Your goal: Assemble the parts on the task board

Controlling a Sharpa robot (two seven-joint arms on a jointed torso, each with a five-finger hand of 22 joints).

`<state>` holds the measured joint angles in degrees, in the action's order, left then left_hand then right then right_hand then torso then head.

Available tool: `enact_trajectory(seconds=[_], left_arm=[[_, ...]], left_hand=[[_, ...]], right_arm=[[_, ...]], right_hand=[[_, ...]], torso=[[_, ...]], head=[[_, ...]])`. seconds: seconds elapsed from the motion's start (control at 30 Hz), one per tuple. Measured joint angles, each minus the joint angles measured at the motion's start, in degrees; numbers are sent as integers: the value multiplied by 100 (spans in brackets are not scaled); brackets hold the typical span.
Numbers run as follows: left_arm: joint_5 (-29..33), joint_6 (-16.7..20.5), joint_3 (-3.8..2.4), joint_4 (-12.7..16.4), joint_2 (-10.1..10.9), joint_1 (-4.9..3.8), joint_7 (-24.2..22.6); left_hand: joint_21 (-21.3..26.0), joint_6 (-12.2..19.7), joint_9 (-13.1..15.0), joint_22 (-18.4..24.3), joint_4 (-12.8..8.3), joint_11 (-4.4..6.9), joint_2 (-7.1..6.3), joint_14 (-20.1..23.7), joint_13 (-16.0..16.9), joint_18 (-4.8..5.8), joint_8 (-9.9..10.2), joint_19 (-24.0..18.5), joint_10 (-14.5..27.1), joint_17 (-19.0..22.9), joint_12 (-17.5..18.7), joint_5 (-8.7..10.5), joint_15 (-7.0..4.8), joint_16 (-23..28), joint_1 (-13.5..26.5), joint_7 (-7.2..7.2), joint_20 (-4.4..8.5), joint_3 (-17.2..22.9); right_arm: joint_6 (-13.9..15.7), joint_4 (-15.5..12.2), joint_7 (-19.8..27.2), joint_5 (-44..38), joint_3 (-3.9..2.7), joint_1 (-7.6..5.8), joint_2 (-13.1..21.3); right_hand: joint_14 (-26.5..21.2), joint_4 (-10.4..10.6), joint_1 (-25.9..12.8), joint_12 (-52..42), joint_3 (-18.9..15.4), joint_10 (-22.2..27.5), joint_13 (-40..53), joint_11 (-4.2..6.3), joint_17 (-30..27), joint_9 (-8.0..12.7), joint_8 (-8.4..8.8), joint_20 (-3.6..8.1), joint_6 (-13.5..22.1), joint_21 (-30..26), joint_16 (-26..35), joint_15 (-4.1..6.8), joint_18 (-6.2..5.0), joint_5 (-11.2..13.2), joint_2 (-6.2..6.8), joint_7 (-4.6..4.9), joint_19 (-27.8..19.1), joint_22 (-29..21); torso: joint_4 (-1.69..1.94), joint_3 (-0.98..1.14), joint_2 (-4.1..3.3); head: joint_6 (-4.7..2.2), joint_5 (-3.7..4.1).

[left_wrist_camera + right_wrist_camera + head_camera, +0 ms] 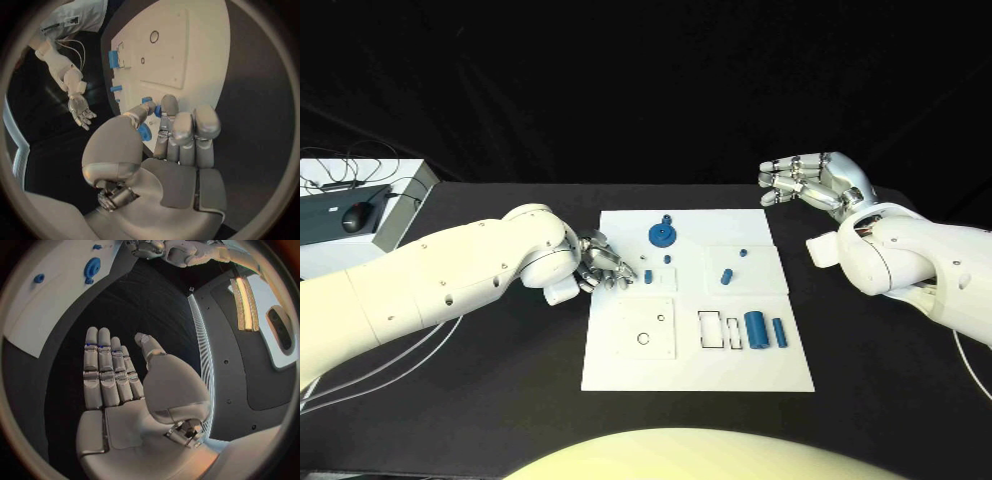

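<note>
A: Left hand (pixel 600 262) status?
B: Fingers hold nothing at the board (pixel 697 372) edge. Risk: slip, part drops.
A: Right hand (pixel 816 180)?
B: Spread, holding nothing, well clear.

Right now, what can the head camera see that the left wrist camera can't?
The head view alone shows a black device on a white box at the table's far left corner. The left wrist view alone shows the palm of the left hand. Both show the board, the left hand and the open right hand.
</note>
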<state>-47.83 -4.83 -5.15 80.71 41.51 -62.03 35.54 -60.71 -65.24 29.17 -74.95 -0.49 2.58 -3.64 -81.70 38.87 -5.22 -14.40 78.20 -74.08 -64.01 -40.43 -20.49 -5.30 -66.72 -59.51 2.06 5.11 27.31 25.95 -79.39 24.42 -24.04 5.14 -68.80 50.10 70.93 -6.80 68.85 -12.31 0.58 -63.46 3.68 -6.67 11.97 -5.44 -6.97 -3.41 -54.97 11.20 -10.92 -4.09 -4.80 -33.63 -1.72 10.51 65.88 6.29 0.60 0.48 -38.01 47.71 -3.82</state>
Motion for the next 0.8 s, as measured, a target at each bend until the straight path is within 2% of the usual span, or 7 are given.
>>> enact_trajectory(seconds=[0.03, 0.07, 0.37, 0.67, 0.8], left_arm=[[11, 1, 0, 5, 4, -1, 1], [24, 1, -1, 14, 8, -4, 1], [110, -30, -4, 93, 39, -51, -10], [236, -213, -11, 121, 106, -213, -1], [342, -379, -12, 42, 102, -296, 5]], left_hand=[[0, 10, -1, 0, -318, 0, -23, 0, 0, 2, -5, 0, 0, 4, 0, -3, 0, 0, 23, 9, 0, 319], [0, 11, -1, 0, -337, 0, -61, 0, 0, 2, -4, 0, 0, 4, 0, -3, 0, 0, 61, 9, 0, 338], [0, -9, 36, 1, -322, 7, -67, 0, 0, 1, -56, 0, -13, 4, 0, -42, 0, -22, 65, -12, 0, 353], [0, -9, 39, 1, -322, -2, -67, -1, -1, 1, -81, 0, -39, 4, 0, -42, 1, -22, 65, -12, 0, 353], [0, -9, 32, 2, -322, -3, -66, -1, -1, 1, -81, 0, -40, 20, 21, -42, 1, -22, 64, -12, 0, 353]], right_arm=[[-2, 1, -1, 0, 0, 0, 0], [-3, 2, -2, -1, 2, 0, -1], [-14, 20, -9, -4, 4, 5, -10], [-23, 32, -15, -7, 6, 16, -22], [-26, 36, -17, -9, 6, 17, -28]], right_hand=[[0, 0, 0, 0, 0, 0, 0, 0, 0, 0, 0, 0, 0, 0, 0, 0, 0, 0, 0, 0, 0, 0], [0, 0, 0, 0, 0, 0, 0, 0, 0, 0, 0, 0, 0, 0, 0, 0, 0, 0, 0, 0, 0, 0], [0, 9, 0, 0, 9, 0, 0, 0, 0, 0, 0, 0, 0, 0, 0, 0, 0, 0, 0, 0, 0, 0], [0, 16, 0, 0, 16, 0, 0, 0, 0, -1, 0, 0, 0, 0, 0, 0, 0, 0, 0, 0, 0, 0], [0, 16, 0, 0, 15, 0, 0, 0, 0, -1, 0, 0, 0, 0, 0, 0, 0, 0, 0, 0, 0, 1]], torso=[[0, 1, 0], [0, 1, 0], [0, 3, 2], [1, 3, 2], [1, 3, 2]], head=[[-2, 1], [-4, 1], [-16, -3], [-16, -8], [-18, -8]])
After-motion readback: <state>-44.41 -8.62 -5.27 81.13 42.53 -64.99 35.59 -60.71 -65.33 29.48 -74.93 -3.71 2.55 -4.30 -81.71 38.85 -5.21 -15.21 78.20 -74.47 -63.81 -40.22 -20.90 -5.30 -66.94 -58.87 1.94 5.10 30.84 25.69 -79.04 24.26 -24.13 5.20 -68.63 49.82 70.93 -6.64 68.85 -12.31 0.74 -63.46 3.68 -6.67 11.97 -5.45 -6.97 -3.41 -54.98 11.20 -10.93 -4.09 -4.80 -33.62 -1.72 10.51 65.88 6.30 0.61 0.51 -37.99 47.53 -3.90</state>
